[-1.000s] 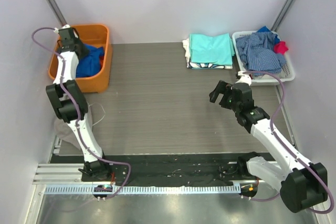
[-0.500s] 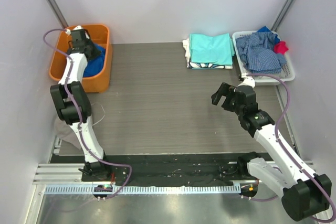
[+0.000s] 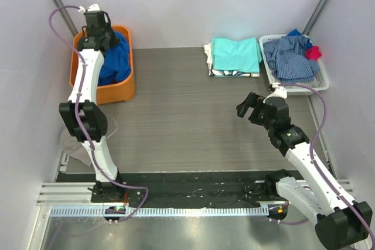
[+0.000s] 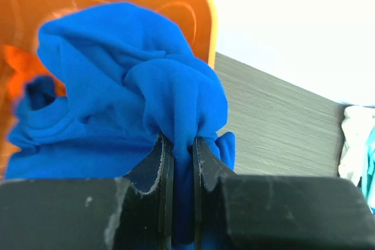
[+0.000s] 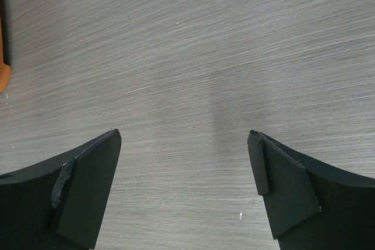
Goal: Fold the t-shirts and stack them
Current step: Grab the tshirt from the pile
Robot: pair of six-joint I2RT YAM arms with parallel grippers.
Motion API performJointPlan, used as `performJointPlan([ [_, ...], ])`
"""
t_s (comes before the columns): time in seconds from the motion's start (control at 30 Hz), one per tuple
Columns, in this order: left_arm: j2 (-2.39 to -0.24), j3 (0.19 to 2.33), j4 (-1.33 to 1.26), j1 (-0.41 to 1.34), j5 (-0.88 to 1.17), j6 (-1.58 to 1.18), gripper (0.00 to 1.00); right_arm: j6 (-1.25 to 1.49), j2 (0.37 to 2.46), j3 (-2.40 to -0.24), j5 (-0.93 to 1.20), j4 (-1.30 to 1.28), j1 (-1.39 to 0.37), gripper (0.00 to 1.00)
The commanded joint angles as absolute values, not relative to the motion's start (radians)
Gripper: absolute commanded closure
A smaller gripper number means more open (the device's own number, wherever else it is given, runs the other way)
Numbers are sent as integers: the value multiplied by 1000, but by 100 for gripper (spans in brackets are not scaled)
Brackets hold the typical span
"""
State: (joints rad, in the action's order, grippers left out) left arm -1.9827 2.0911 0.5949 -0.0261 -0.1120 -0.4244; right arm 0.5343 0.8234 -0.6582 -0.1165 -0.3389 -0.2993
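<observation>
one blue t-shirt (between left fingers)

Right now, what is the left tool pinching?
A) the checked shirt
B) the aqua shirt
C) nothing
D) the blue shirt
D: the left tool is shut on a fold of the blue shirt, above the bin.

Beneath and ahead of the right gripper the table lies bare — free passage between its wide-spread fingers. The folded aqua stack and white basket stand well apart from it. Around the left gripper — bunched blue t-shirt and orange bin walls crowd close.
</observation>
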Motion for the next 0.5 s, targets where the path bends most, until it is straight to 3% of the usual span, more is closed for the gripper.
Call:
performJointPlan([
  [0.0,-1804,2097,583,-18,-205,-374,100,557,798,-673,-92,-336,-304,0],
  [0.47,-1729,2198,653,-20,-321,-272,100,555,775,-664,-78,-350,-304,0],
])
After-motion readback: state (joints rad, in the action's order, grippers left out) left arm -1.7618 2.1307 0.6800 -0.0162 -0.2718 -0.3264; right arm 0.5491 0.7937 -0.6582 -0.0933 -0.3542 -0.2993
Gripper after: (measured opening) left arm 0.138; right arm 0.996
